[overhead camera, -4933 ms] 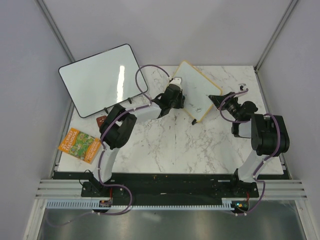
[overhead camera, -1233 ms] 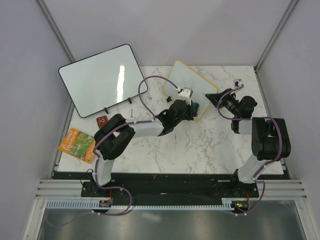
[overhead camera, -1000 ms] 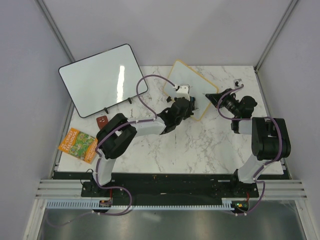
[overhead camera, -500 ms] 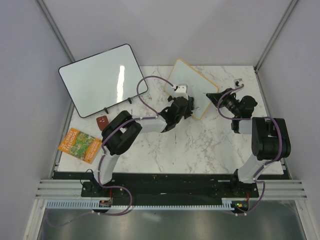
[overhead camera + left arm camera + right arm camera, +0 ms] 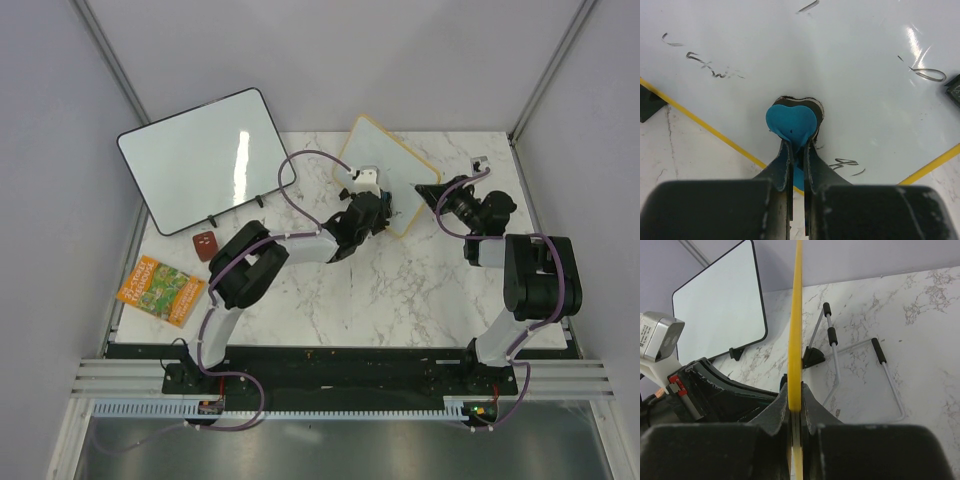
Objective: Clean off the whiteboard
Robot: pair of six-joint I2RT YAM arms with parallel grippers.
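Left gripper (image 5: 797,152) is pinched tight on a blue pad (image 5: 791,121), and the pad sits pressed against the whiteboard (image 5: 850,55) — dark scribbles show to its left, right and just below. Right gripper (image 5: 796,402) is clamped on the board's yellow edge — board held up at the far middle of the table (image 5: 400,290).

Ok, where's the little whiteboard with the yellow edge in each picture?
Top external: the whiteboard stands upper middle, between the arms.
Left wrist: the whiteboard fills most of the picture, behind the blue eraser.
Right wrist: edge-on, the whiteboard is a yellow strip up the middle, in the right end effector.
Shared landmark: the marble table.
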